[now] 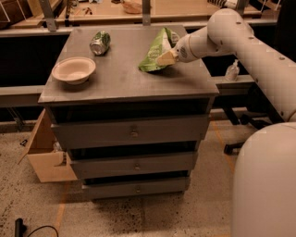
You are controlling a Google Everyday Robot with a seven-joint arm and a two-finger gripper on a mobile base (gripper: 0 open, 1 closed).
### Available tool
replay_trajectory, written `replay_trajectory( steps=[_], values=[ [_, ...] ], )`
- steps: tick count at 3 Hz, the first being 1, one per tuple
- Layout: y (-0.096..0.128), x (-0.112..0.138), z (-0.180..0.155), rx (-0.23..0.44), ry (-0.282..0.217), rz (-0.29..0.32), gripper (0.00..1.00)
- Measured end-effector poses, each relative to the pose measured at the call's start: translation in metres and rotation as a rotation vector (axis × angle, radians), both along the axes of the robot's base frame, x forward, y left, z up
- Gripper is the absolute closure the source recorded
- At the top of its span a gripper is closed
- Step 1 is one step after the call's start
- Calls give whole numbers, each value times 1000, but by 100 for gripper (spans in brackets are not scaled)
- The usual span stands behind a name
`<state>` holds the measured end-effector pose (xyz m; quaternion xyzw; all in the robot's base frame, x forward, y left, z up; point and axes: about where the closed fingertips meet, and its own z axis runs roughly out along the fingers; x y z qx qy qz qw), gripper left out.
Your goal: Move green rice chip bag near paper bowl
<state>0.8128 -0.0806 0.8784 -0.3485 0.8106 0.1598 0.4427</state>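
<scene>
The green rice chip bag (156, 52) is on the right half of the grey drawer cabinet's top (120, 78), tilted up on its right side. My gripper (167, 58) reaches in from the right and is closing on the bag's right edge, its beige fingertips (165, 59) against the bag. The paper bowl (74, 70) sits upright and empty near the top's left front corner, well to the left of the bag.
A crushed green-and-silver drink can (100, 42) lies at the back of the top, between bowl and bag. An open cardboard box (44, 155) stands on the floor to the cabinet's left. A small bottle (232, 70) sits on a ledge to the right. A workbench (138, 11) runs behind.
</scene>
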Motion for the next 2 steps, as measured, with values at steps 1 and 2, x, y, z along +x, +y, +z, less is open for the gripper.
replay_trajectory(
  steps=[1, 2],
  values=[
    [39, -3, 16, 26, -42, 153, 88],
    [86, -19, 39, 56, -101, 392, 100]
  ],
)
